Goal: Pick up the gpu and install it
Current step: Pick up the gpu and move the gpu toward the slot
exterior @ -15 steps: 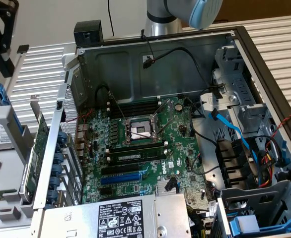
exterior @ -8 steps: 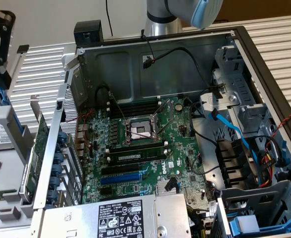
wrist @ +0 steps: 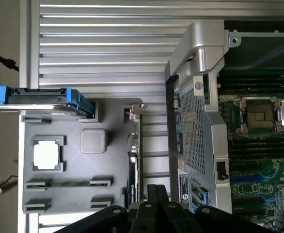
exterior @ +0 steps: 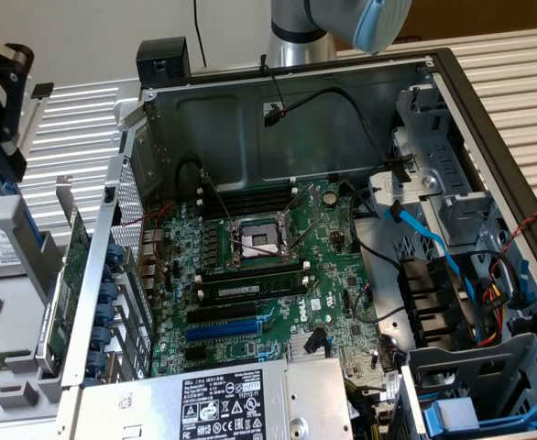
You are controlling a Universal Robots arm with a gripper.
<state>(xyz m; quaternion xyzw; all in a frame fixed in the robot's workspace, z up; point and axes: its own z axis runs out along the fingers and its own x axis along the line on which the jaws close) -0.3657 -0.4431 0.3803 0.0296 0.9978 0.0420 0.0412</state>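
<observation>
The gpu stands on edge in a slot along the grey parts tray's edge nearest the computer case. The gripper hovers roughly in line with it, its fingers pressed together and holding nothing. A clean pick likely calls for parting them to straddle the thin card squarely, clear of the case wall.

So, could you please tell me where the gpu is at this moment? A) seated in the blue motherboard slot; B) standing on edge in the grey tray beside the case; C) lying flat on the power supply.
B: the gpu stands on edge in the grey tray, and the blue slot is bare.
</observation>
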